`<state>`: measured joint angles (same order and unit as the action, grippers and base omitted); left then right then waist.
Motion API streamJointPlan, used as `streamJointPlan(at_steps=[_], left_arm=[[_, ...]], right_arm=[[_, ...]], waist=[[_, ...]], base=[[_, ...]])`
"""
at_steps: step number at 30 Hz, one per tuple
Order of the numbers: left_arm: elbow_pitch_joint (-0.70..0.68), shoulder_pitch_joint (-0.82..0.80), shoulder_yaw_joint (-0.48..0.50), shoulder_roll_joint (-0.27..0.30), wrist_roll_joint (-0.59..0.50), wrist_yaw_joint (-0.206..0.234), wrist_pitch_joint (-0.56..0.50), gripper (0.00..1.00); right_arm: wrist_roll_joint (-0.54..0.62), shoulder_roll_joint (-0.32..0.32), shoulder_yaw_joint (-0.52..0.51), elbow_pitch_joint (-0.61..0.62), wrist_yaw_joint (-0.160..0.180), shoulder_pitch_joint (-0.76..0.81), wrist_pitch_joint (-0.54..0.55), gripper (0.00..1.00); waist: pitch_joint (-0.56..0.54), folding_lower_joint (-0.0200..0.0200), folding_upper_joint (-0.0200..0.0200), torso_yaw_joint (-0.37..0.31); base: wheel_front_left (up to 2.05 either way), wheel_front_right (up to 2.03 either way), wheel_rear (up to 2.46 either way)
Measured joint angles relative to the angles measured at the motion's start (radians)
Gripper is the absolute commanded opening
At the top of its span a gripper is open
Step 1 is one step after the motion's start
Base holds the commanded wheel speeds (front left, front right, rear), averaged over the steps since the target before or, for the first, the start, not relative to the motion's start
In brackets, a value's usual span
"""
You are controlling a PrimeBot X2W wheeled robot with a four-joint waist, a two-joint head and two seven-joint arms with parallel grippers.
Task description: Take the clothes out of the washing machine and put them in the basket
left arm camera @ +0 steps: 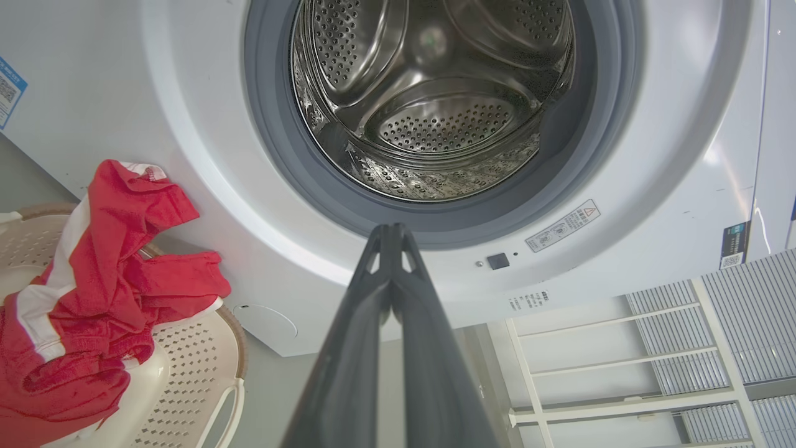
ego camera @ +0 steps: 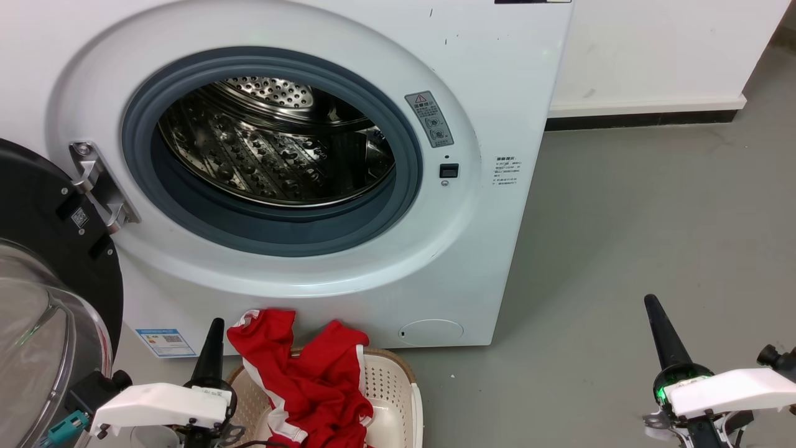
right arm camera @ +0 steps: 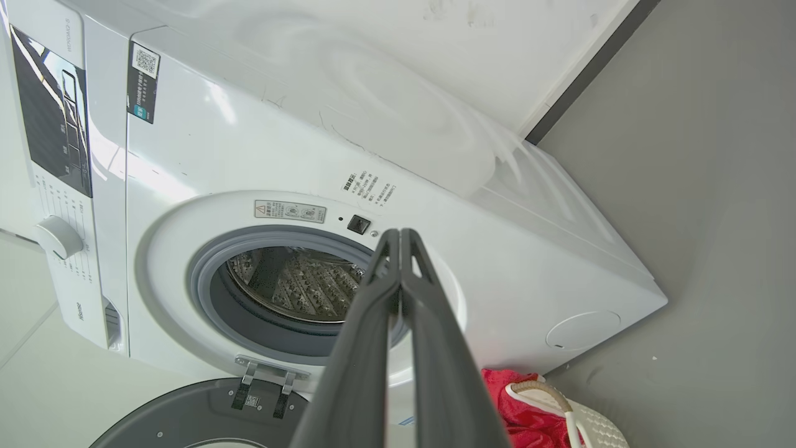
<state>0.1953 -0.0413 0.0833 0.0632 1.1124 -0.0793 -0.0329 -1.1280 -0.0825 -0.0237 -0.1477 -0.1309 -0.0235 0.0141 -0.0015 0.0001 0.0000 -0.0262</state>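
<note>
1. Your washing machine (ego camera: 510, 124) stands on the grey floor (ego camera: 622, 249) against the wall. Its drum (ego camera: 273, 149) looks bare in all three views, with no red cloth on the steel.
2. The door (ego camera: 37, 249) hangs wide open at the left, clear of the porthole.
3. The basket (ego camera: 398, 386) sits on the floor, close to the foot of the machine below the porthole.
4. The clothes (ego camera: 311, 386) lie heaped in the basket, with one red fold raised above its far rim, toward the machine.
5. Your left gripper (ego camera: 216, 326) hovers just beside the basket with its fingers pressed together, holding nothing.
6. Your right gripper (ego camera: 653, 305) is well apart over bare floor, likewise closed and empty.
7. By my reading the unloading step is finished. Next, you need only tuck that raised fold down inside the rim, if you want it tidy, then draw both arms back.
</note>
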Motion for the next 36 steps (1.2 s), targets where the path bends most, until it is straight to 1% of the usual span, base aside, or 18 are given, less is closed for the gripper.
streamJointPlan(at_steps=[19,36], left_arm=[[0.019,-0.022,0.012,-0.004,0.187,-0.018,-0.030,0.00],[0.034,-0.041,0.020,-0.008,0.331,-0.033,-0.053,0.00]], right_arm=[[-0.195,-0.001,-0.016,-0.035,0.000,-0.028,0.023,0.00],[-0.343,0.000,-0.031,-0.062,0.000,-0.050,0.042,0.00]], waist=[[0.001,0.0000,0.0000,0.008],[0.003,-0.0001,0.0001,0.016]], base=[[0.00,0.00,0.00],[0.00,0.00,0.00]])
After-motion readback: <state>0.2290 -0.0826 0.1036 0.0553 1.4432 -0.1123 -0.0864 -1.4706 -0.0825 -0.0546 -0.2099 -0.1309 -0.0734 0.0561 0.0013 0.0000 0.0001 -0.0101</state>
